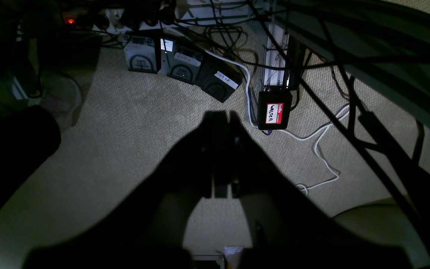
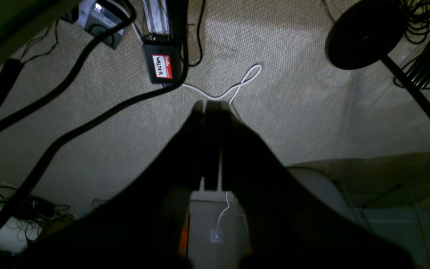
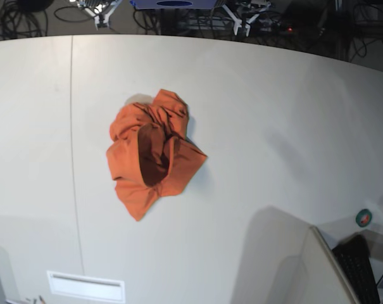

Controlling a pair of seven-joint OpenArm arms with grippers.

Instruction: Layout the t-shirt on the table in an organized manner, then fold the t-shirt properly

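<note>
On my overhead feed the t-shirt [image 3: 154, 152] lies in a crumpled orange heap a little left of the middle of the worktop [image 3: 273, 114], bunched so that one opening gapes upward and shows the darker inside; I cannot make out sleeves, hem or neck label in this state. Nothing touches it, and both arms' ends show at the far edge of that view. As I judge it, the task has not started: the shirt has yet to be spread flat, and all of the folding remains. A thin seam line [image 3: 71, 126] runs down the worktop just left of the heap, and a small angled white panel [image 3: 318, 272] sits at the near left corner, well apart from the cloth. Both wrist cameras look down at beige carpet [image 1: 133, 123] below the worktop level, so I take it the arms hang parked off the far edge. The left end effector [image 1: 222, 116] shows as a dark silhouette with its fingers pressed together and nothing between them; the right end effector [image 2: 207, 106] looks the same, closed and empty. A black box labelled WALTER [image 1: 274, 112] and loose white cable [image 2: 237, 86] lie on the floor beyond them.
</note>
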